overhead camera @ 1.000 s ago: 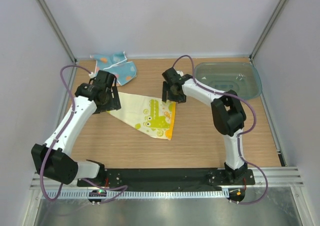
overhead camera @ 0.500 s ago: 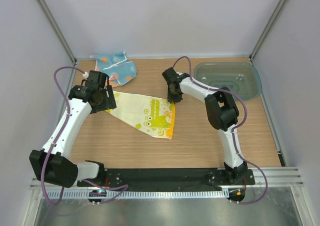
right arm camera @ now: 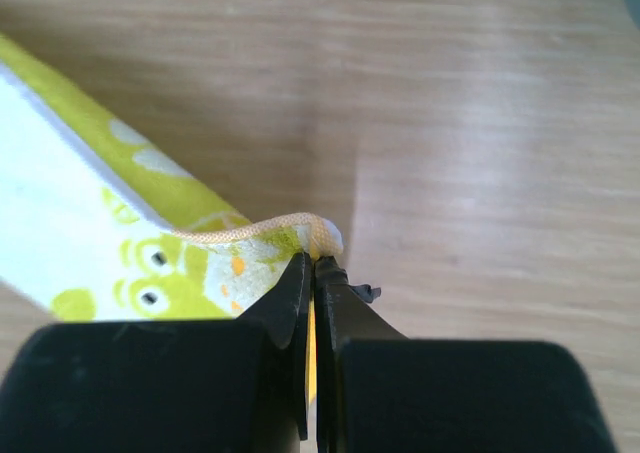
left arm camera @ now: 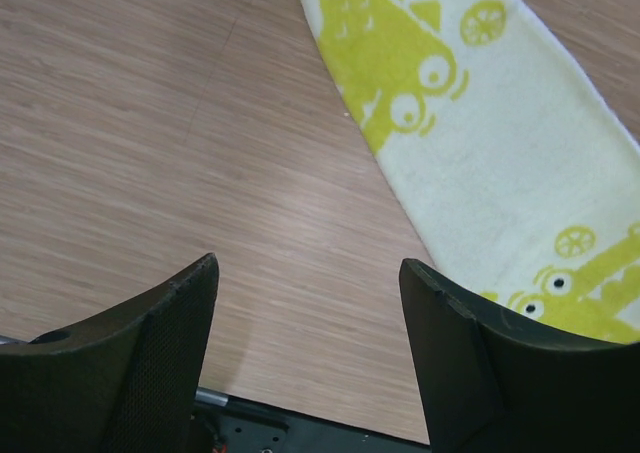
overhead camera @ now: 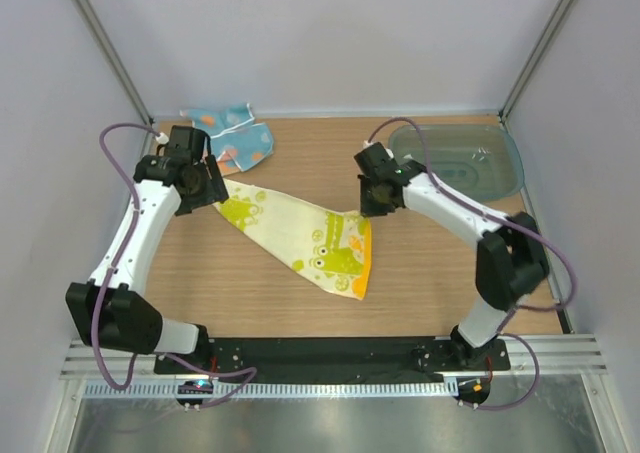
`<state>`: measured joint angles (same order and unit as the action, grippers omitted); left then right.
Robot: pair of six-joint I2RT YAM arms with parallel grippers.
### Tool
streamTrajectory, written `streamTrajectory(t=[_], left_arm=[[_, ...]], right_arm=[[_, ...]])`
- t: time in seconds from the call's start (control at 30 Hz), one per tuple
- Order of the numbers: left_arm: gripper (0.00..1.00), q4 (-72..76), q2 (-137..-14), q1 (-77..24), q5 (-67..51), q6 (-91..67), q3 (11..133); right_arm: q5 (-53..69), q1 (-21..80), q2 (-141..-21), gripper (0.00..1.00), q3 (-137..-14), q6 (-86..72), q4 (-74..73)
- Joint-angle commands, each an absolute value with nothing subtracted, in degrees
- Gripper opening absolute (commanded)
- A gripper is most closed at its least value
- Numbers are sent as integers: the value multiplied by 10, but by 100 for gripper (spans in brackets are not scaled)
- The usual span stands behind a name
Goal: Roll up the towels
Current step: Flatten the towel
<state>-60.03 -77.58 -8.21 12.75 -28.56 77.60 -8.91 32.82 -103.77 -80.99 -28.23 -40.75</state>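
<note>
The right hand (right arm camera: 313,265) was clenched on only the hem at one corner of the yellow towel (overhead camera: 300,228), which lay flat and slantwise across the middle of the counter (overhead camera: 430,273). So thin a bite might slip under a pull. The left hand (left arm camera: 308,273) hung released above the other end, so the cloth could drag or roll crooked. The blue towel (overhead camera: 235,141) lay crumpled at the far left.

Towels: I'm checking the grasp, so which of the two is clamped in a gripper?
The yellow towel: the right gripper is shut on its corner. The blue towel lies bunched at the back, ungripped.
</note>
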Motion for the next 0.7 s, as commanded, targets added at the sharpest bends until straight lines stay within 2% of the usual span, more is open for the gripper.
streamTrajectory(t=[0.0, 0.2, 0.4, 0.67], left_arm=[[73, -580, -816, -79, 103, -308, 809], [67, -498, -919, -80, 62, -342, 830], [63, -429, -1053, -98, 39, -335, 869], [63, -400, -1184, -107, 47, -280, 983]], right_arm=[[-59, 330, -911, 1, -702, -258, -425], [-46, 338, -839, 1, -614, -254, -443], [-81, 338, -824, 1, -628, -229, -476], [-82, 338, -829, 1, -647, -218, -490]])
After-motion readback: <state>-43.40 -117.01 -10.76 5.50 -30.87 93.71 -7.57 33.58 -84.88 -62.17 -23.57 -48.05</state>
